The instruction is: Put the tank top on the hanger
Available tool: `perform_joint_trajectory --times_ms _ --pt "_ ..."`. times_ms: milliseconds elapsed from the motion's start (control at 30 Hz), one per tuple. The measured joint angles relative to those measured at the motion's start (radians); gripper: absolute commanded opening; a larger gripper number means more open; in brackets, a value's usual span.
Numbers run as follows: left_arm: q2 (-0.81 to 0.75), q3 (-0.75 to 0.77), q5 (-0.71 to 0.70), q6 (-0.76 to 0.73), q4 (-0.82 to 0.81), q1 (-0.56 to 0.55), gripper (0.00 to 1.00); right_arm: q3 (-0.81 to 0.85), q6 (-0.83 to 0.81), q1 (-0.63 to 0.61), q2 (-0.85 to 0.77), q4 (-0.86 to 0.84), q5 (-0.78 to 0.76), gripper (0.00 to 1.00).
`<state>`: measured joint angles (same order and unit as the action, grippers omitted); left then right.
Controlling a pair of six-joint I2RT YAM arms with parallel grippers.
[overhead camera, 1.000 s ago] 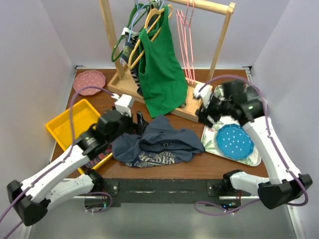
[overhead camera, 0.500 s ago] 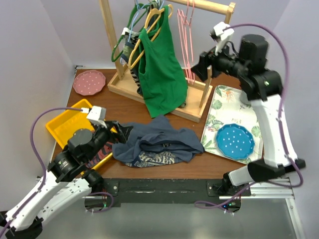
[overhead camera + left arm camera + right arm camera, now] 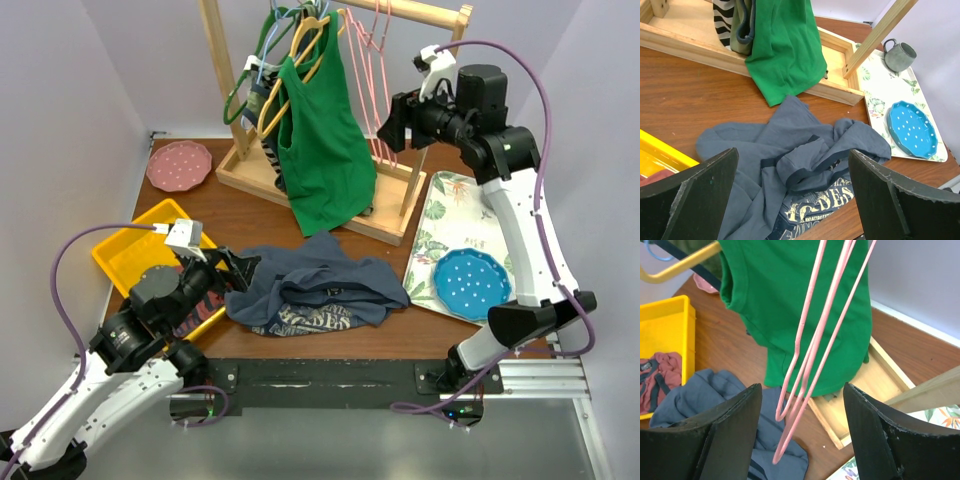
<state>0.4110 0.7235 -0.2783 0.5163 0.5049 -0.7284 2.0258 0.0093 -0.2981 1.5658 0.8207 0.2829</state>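
Right wrist, hanger (image 3: 810, 290) hook cropped (top edge)

The brown wooden surface (image 3: 240, 225) carries the crumpled tank top (image 3: 320, 285) near its front edge; a yellow bin (image 3: 140, 240) lies at the left; a pink dotted plate (image 3: 178, 165) sits back left; a wooden rack base (image 3: 250, 187) stands behind the top; a floral tray (image 3: 450, 205) lies at the right.

Tank top (image 3: 315, 290) on table (image 3: 250, 220) before rack (image 3: 225, 80); hanger (image 3: 810, 290) on rack; tray (image 3: 450, 210) right, bin (image 3: 135, 250) left.
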Motion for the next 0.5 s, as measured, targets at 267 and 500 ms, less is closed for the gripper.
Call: perform_joint_trajectory --times_ms 267,500 --pt "0.001 0.000 0.000 0.007 0.000 0.000 0.96 0.000 0.010 0.000 -0.022 -0.030 -0.058 0.50" --pt "0.001 0.000 0.000 0.008 0.001 0.000 0.96 0.000 0.018 0.000 0.008 -0.038 -0.090 0.46"
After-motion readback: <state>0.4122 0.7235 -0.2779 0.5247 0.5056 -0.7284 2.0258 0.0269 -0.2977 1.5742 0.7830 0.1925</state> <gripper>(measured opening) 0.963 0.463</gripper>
